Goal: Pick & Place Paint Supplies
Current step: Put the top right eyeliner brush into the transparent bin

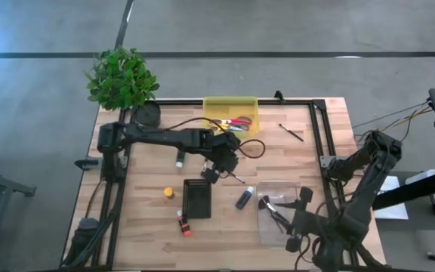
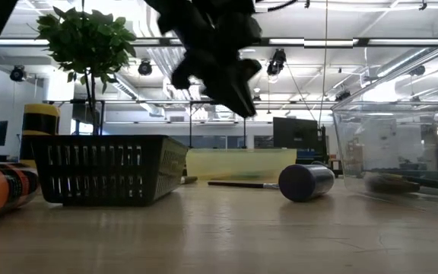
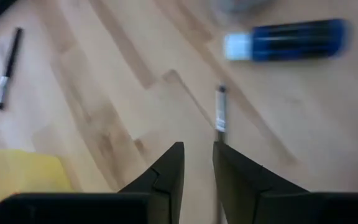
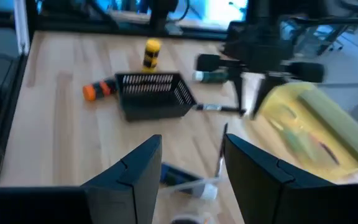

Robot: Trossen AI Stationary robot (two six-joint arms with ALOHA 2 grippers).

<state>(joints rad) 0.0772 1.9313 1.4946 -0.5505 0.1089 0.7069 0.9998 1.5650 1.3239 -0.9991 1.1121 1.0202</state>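
My left gripper (image 1: 219, 168) hangs above the table's middle, open by a narrow gap with nothing between the fingers (image 3: 197, 163). A thin dark-handled brush (image 3: 220, 114) lies flat on the wood just beside it (image 1: 237, 178). A blue-purple tube (image 1: 244, 198) lies on its side nearby (image 3: 284, 40). Another thin brush (image 1: 291, 132) lies toward the far right. A green tube (image 1: 180, 159), a yellow-orange tube (image 1: 169, 193) and a red-orange tube (image 1: 183, 224) lie on the table's left half. My right gripper (image 4: 191, 155) is open, over the clear container (image 1: 282, 215).
A yellow tray (image 1: 231, 113) at the far edge holds a few supplies. A black mesh basket (image 1: 197, 199) stands near the middle. A potted plant (image 1: 121, 78) sits at the far left corner. A black frame rail (image 1: 319, 140) borders the table.
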